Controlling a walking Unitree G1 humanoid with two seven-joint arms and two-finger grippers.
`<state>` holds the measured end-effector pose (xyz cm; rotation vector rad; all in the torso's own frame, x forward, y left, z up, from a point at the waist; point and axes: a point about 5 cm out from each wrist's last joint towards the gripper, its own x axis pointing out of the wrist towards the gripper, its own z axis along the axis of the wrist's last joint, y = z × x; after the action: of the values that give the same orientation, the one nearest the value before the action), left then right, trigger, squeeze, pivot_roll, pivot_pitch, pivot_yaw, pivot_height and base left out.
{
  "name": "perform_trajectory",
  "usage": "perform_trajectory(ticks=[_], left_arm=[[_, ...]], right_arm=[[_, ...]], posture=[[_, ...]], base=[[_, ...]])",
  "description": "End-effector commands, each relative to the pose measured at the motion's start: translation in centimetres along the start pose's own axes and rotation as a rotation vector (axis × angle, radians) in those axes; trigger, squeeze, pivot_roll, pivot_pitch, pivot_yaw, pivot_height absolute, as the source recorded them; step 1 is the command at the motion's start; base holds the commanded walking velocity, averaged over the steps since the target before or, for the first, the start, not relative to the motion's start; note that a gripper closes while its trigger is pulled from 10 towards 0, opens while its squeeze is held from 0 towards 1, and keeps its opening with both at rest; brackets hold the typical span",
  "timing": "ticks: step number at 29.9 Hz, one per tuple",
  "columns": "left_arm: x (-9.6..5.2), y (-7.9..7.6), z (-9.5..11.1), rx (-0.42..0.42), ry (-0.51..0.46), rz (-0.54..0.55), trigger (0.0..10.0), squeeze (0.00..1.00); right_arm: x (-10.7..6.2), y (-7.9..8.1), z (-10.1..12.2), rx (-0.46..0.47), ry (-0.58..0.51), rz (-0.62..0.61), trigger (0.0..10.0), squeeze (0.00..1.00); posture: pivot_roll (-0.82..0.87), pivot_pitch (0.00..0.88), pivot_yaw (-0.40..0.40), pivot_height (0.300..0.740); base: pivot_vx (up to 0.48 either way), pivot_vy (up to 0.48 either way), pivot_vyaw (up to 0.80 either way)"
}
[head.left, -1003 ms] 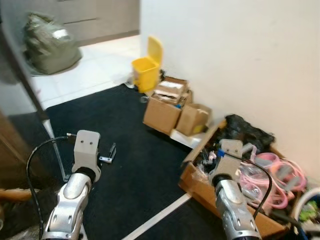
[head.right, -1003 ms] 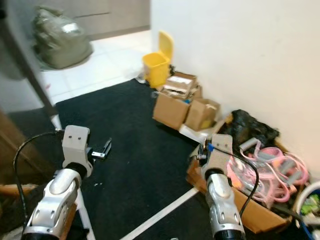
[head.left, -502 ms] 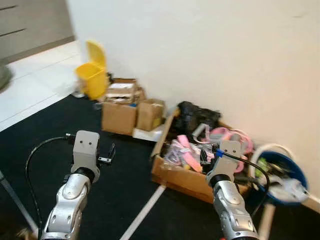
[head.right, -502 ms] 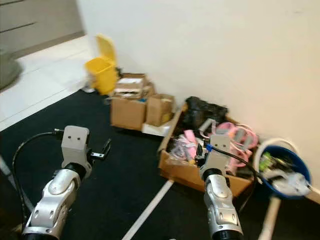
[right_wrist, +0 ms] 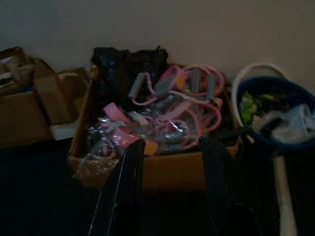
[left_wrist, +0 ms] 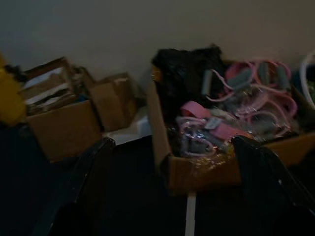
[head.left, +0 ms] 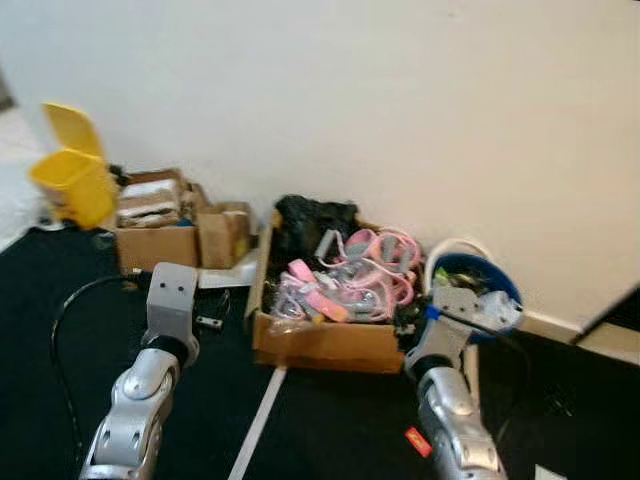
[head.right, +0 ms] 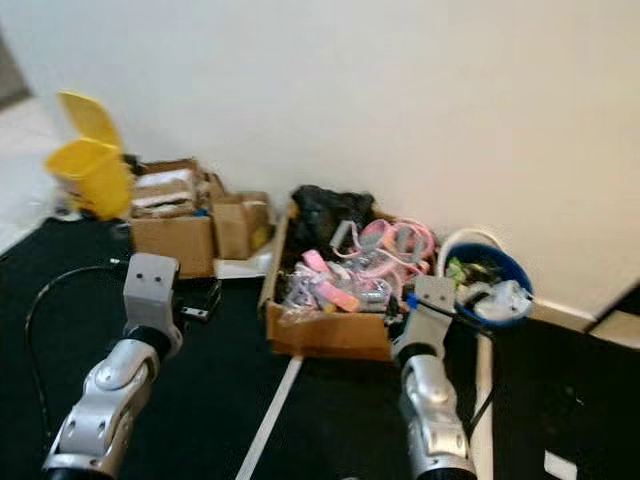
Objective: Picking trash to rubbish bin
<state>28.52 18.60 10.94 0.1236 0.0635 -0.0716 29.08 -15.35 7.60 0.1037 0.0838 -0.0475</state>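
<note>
Along the wall [head.left: 400, 110], a lidded bin [head.left: 68, 180] was set at the far left, two cardboard boxes [head.left: 150, 235] beside it, then an open box [head.left: 320, 340] filled with tangled cords [head.left: 370, 262], and a bucket [head.left: 478, 283] at its right.

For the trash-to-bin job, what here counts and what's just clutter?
Job: yellow rubbish bin; small red scrap on the black floor, possibly trash; left gripper and right gripper, both open.

Clutter: cardboard box of pink cords; blue bucket; smaller cardboard boxes.
</note>
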Motion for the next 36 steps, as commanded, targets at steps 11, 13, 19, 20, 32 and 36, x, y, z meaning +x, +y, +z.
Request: perform_trajectory(ticks=[11,13,19,20,32,36], left_arm=[[0.05,-0.09,-0.18,0.003,0.015,-0.010,10.0,0.00],[0.02,-0.03,-0.23,-0.001,0.018,0.000,10.0,0.00],[0.03,-0.13,-0.27,0.000,0.019,-0.006,10.0,0.00],[0.03,-0.13,-0.28,-0.002,0.020,-0.004,10.0,0.00],[0.12,-0.67,-0.32,0.000,0.022,-0.027,10.0,0.00],[0.13,-0.79,-0.34,0.004,0.024,-0.036,10.0,0.00]], right_arm=[[-0.12,-0.37,-0.28,-0.003,0.013,-0.017,10.0,0.00],[-0.22,-0.35,-0.43,-0.006,0.017,-0.016,10.0,0.00],[-0.35,-0.55,-0.59,-0.009,0.022,-0.022,10.0,0.00],[-0.36,-0.57,-0.64,-0.011,0.023,-0.022,10.0,0.00],[-0.33,-0.97,-0.40,-0.013,0.018,-0.038,10.0,0.00],[-0.37,-0.94,-0.37,-0.010,0.020,-0.043,10.0,0.00]], posture=[[-0.02,0.098,0.012,0.740],[-0.02,0.093,0.019,0.740],[-0.02,0.095,0.020,0.740],[-0.02,0.095,0.020,0.740],[-0.03,0.102,0.019,0.740],[-0.03,0.110,0.013,0.740]], base=[[0.000,0.000,-0.80],[0.000,0.000,-0.80],[0.000,0.000,-0.80],[0.000,0.000,-0.80],[0.000,0.000,-0.80],[0.000,0.000,-0.80]])
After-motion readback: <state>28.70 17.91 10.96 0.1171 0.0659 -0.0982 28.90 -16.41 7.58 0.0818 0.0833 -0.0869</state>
